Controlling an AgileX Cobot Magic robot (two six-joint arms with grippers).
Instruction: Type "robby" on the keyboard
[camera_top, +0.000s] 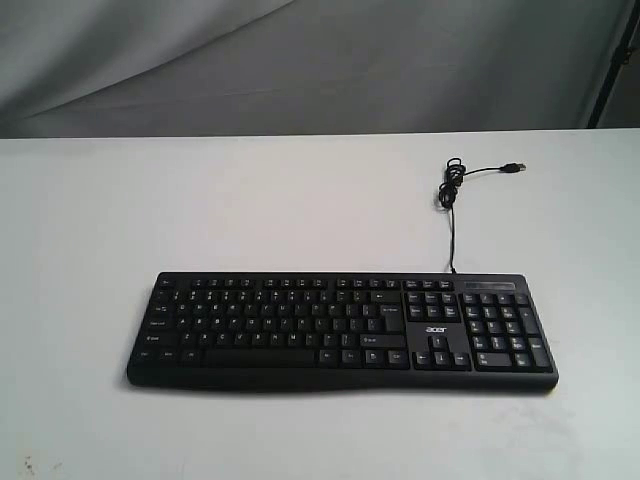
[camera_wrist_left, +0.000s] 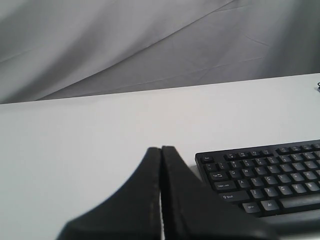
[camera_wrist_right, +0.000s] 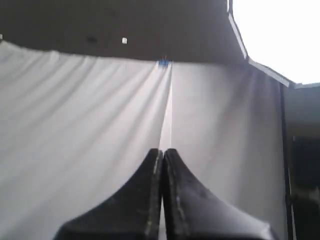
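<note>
Bare table (camera_top: 300, 200) around keyboard (camera_top: 340, 325), cable (camera_top: 450, 190) behind

The exterior camera stands at the 6 o'clock side of the tabletop (camera_top: 300, 200), raised and tilted down. It faces 12 o'clock toward the grey cloth (camera_top: 300, 60) and takes in the whole keyboard (camera_top: 340, 325) at middle range. The left wrist camera sits low and near, off the keyboard's 8 o'clock corner, looking past its closed left gripper (camera_wrist_left: 161, 150) toward 12 o'clock. It shares the keyboard's left end, tabletop and cloth with the exterior view. The right wrist camera is pitched upward past the closed right gripper (camera_wrist_right: 162, 152), and hanging cloth appears to be all it shares.
</note>
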